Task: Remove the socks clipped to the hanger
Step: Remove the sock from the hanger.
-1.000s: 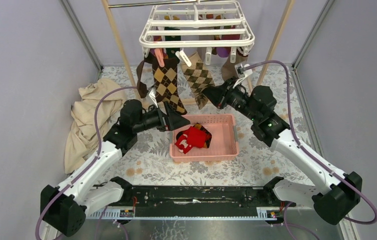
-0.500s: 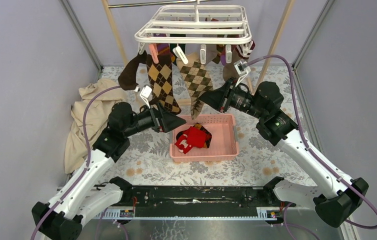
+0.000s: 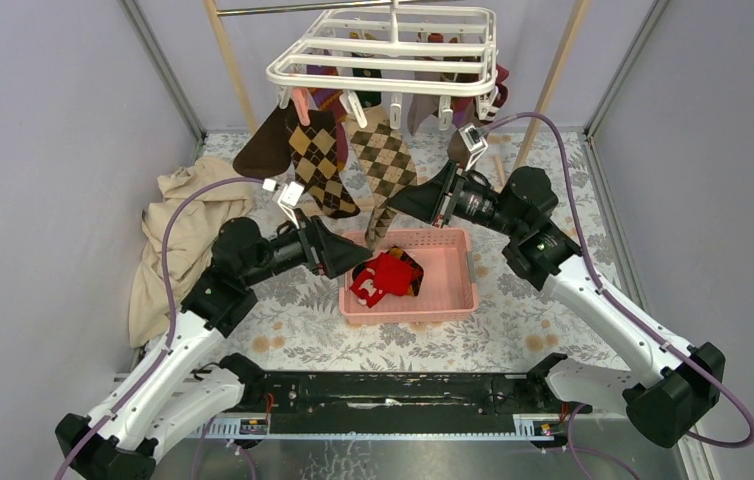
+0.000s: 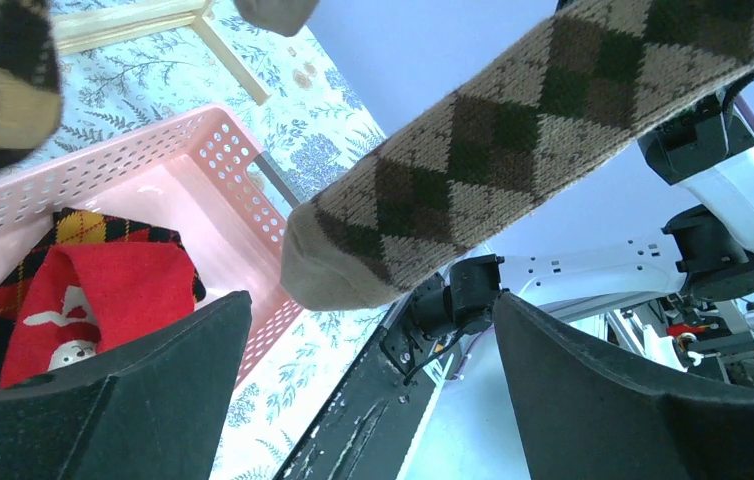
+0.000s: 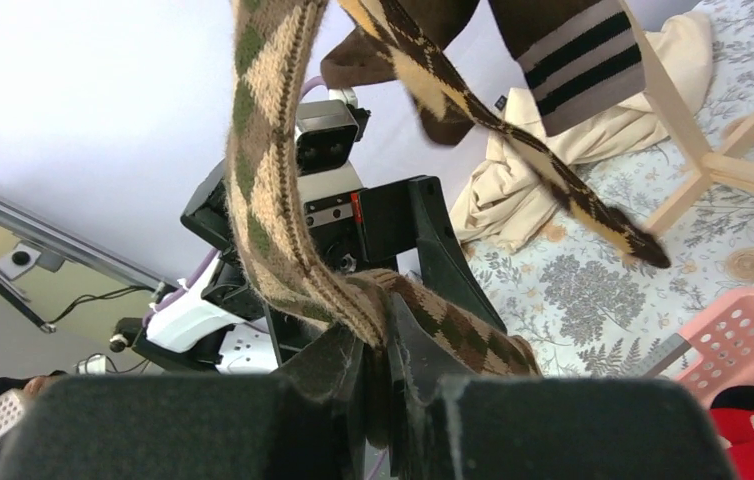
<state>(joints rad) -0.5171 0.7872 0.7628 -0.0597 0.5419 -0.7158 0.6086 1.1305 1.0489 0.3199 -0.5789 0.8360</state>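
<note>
The white hanger (image 3: pixel 383 55) hangs at the top, with several socks clipped below it. A brown-tan argyle sock (image 3: pixel 381 168) hangs from it; my right gripper (image 3: pixel 400 205) is shut on its lower part, seen pinched in the right wrist view (image 5: pixel 298 250). Its toe shows in the left wrist view (image 4: pixel 403 230). A second brown-yellow argyle sock (image 3: pixel 315 170) and a dark brown sock (image 3: pixel 265 148) hang to the left. My left gripper (image 3: pixel 355 256) is open and empty, just below that toe, over the basket's left edge.
A pink basket (image 3: pixel 453 285) on the floral table holds red and plaid socks (image 3: pixel 385 275). A beige cloth (image 3: pixel 178 230) lies at the left. Wooden frame poles (image 3: pixel 238 75) stand behind the hanger. Purple walls close in both sides.
The hanger has tilted and swung, its socks shifting left. My right gripper has moved left and closed on the argyle sock. My left arm has risen a little, its gripper staying by the basket.
</note>
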